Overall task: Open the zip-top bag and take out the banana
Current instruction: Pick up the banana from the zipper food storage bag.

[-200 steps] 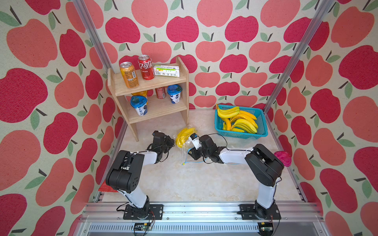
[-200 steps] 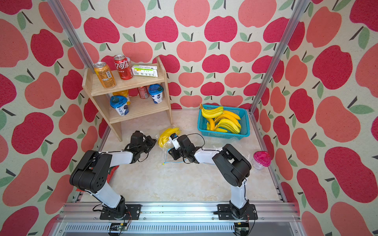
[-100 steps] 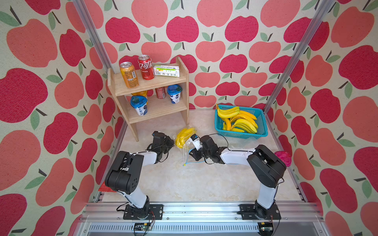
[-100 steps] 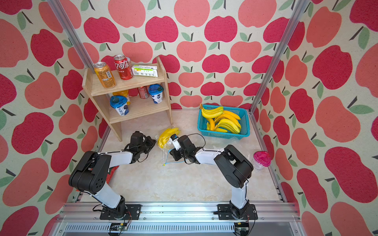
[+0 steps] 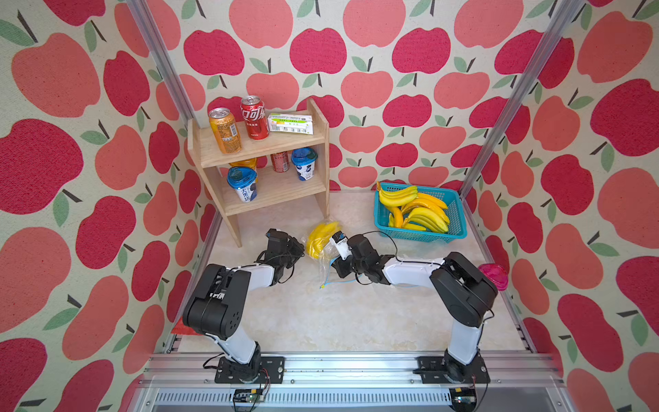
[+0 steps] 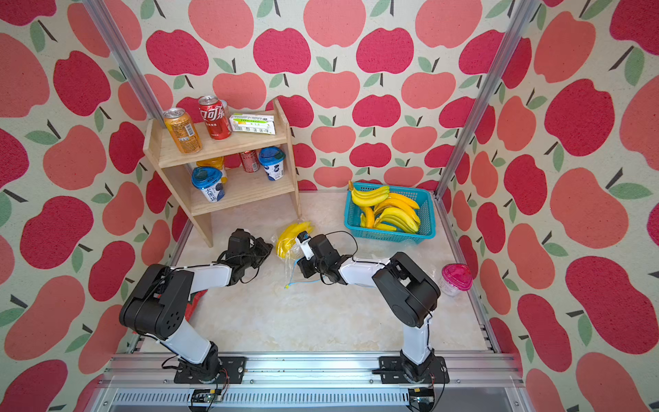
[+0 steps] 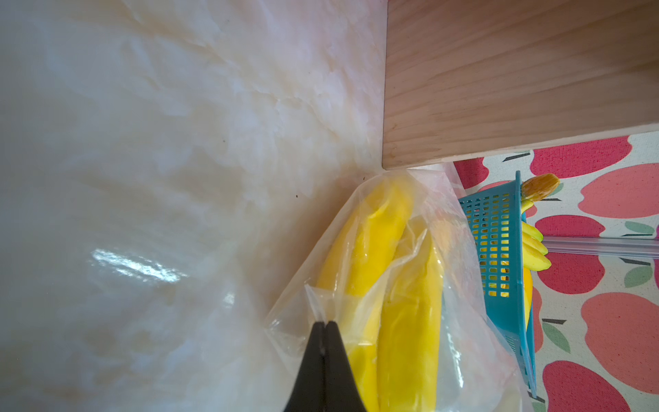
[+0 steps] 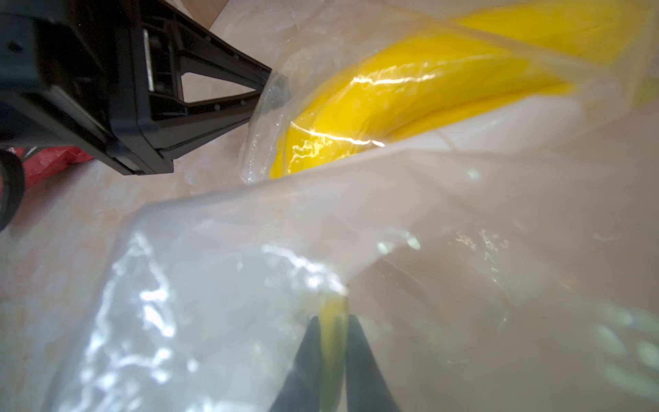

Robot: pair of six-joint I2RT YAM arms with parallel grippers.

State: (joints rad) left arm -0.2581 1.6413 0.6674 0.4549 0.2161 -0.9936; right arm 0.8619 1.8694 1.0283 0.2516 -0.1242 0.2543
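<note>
A bunch of yellow bananas lies inside a clear zip-top bag on the marble floor, just in front of the wooden shelf. My left gripper is shut on a fold of the bag's film beside the banana. My right gripper reaches in from the opposite side. Seen through the bag, its jaws are closed on a yellow-green stem end of the banana. The left gripper's fingers pinch the bag's far edge.
A wooden shelf with cans and cups stands at the back left, close to the bag. A teal basket of bananas sits at the back right. A pink-lidded container stands by the right wall, and something red lies at the left edge.
The right gripper's jaws have narrowed onto the stem end. Both arms and the bag have hardly shifted.
</note>
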